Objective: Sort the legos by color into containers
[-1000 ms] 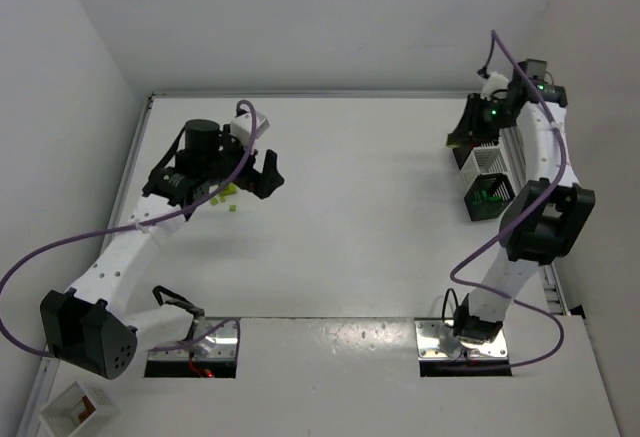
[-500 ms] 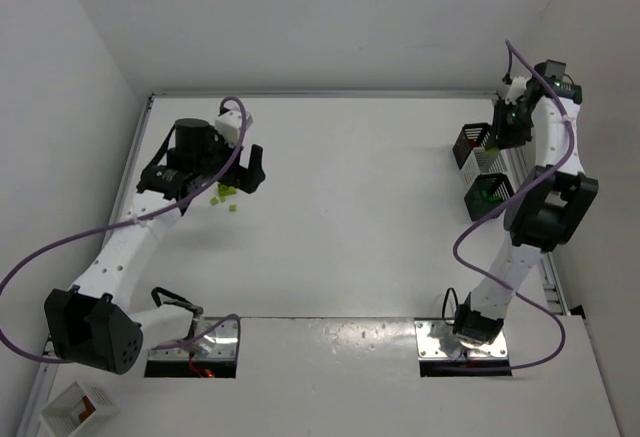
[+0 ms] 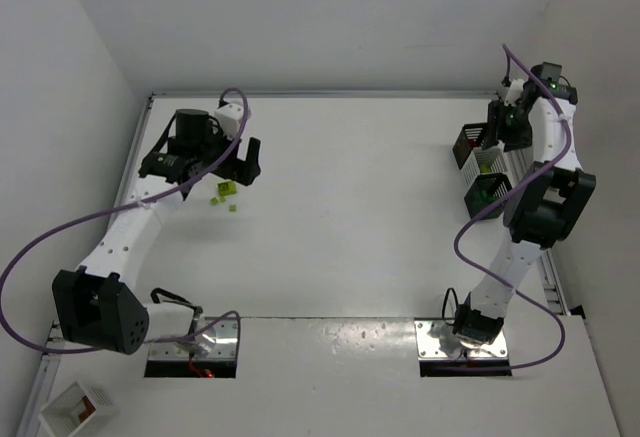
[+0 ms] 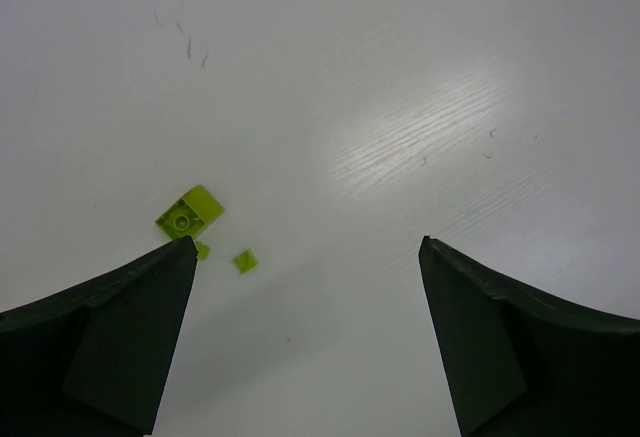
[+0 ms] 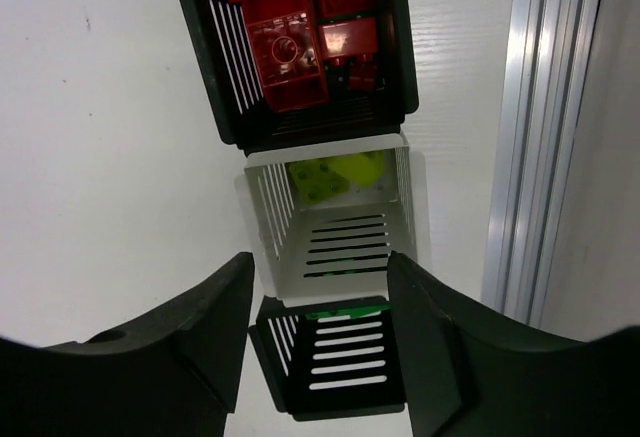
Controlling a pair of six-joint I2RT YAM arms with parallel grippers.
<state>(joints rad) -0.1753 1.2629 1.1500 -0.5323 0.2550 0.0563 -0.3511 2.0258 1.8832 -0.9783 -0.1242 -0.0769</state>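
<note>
Loose lime legos [image 3: 224, 191] lie on the table at the far left. In the left wrist view a lime brick [image 4: 190, 211] and two tiny lime pieces [image 4: 245, 260] sit by my left finger. My left gripper [image 4: 307, 245] [image 3: 240, 164] hovers open and empty just right of them. My right gripper [image 5: 320, 257] [image 3: 498, 129] hangs open and empty above a row of slatted containers. The black bin [image 5: 225, 77] holds red legos [image 5: 290, 42]. The white bin [image 5: 265, 207] holds lime legos [image 5: 335, 174]. The nearer black bin [image 5: 330, 367] holds green legos [image 5: 345, 310].
An aluminium rail [image 5: 540, 127] runs close along the right side of the containers [image 3: 487, 197], next to the wall. A white square box [image 3: 75, 409] with a brown inside sits off the table's near left corner. Purple cables loop from both arms.
My right gripper has swung right over the bins and its jaws have opened. My left gripper has drifted a little left and back over the lime legos, still open.
</note>
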